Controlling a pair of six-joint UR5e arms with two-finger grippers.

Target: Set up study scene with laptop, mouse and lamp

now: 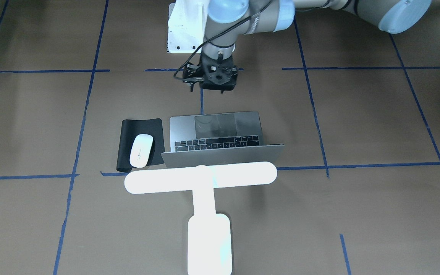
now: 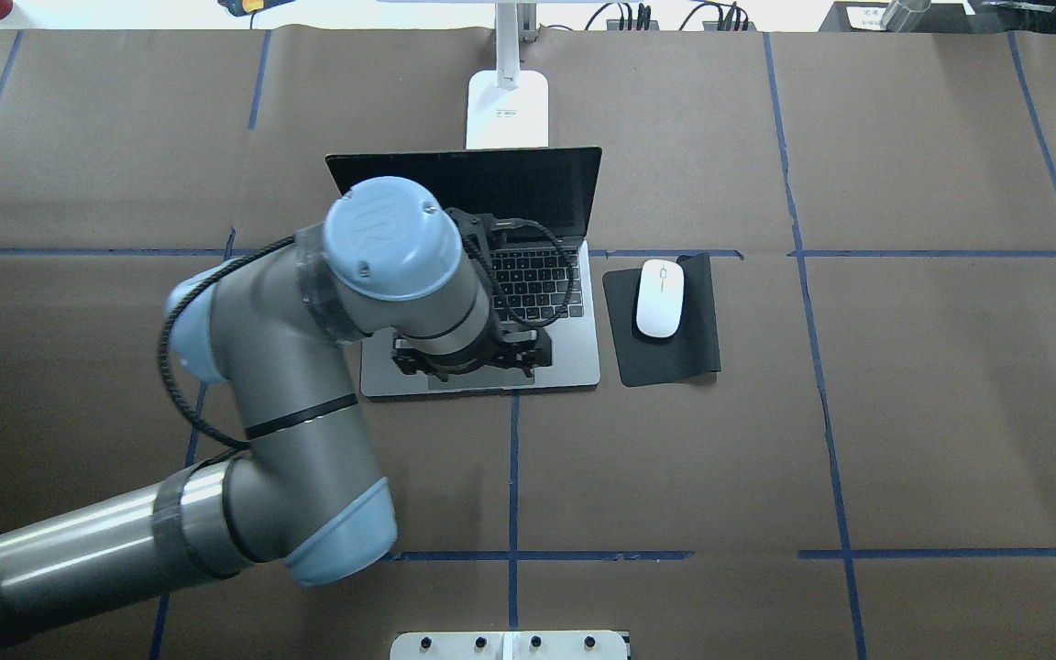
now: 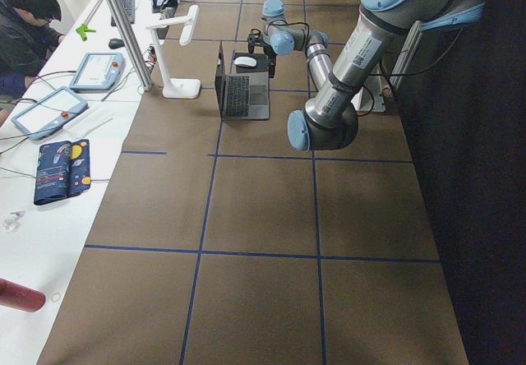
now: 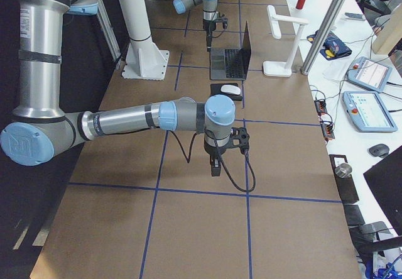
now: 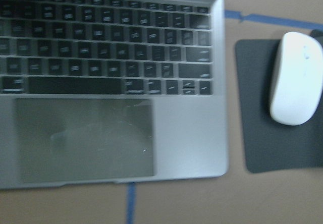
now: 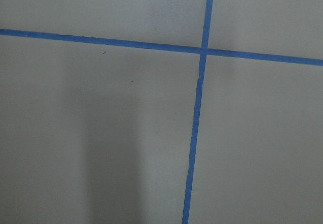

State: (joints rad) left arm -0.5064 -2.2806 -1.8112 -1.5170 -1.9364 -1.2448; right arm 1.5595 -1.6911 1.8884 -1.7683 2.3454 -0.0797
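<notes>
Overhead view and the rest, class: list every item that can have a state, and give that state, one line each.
Laptop: open, screen dark.
Lamp: off, upright behind the laptop.
Mouse: resting on the mat.
Mat: lying on the table beside the laptop.
Left end effector: over the laptop; open.
Right end effector: over the table, apart from the items; open.

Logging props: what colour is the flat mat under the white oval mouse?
Black; the flat rectangular mat shows best in the overhead exterior view.
</notes>
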